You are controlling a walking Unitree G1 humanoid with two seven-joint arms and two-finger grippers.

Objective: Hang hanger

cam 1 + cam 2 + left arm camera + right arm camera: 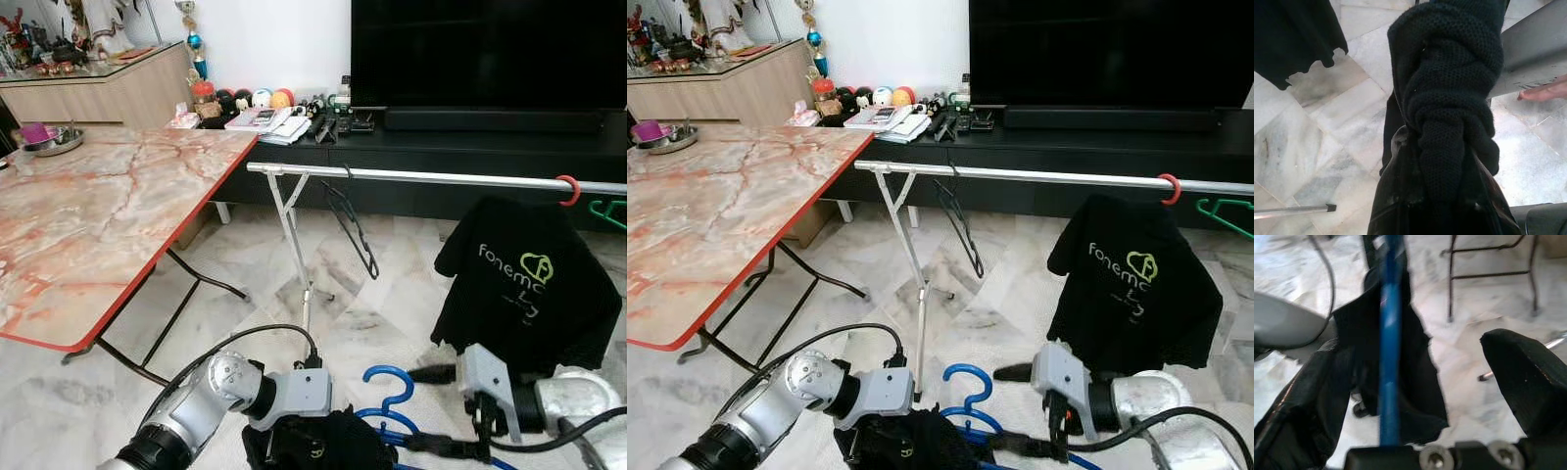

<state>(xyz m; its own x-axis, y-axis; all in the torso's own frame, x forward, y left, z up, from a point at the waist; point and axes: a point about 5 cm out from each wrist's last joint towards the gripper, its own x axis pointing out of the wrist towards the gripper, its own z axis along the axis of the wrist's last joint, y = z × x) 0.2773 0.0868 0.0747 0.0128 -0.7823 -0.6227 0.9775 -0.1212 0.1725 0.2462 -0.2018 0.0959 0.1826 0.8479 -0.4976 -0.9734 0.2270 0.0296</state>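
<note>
Blue hanger point(390, 394) sits low between both arms, well above the floor point(245, 264), with only its hook and part of the bar visible; the rest is cut off by the frame edge. Dark garment point(318, 441) is bunched under it, shape hard to make out. Left gripper point(1435, 196) has its jaws clenched on a wad of that garment. Right gripper point(1415, 396) has its jaws released, spread either side of the hanger bar, not touching it. Rail point(441, 177) runs across behind, right end cut off. Hangers counted: four. One blue in hand, one empty black hanger point(351, 230) on the rail near its left end, one red hook point(568, 189) carrying a black t-shirt point(529, 284), one green hanger point(609, 212) half out of frame. Marble bench point(98, 215) on the left, holding a metal bowl point(54, 140) with something pink in it, unclear what. In the left wrist view, part of a bare foot at the edge, rest hidden.
</note>
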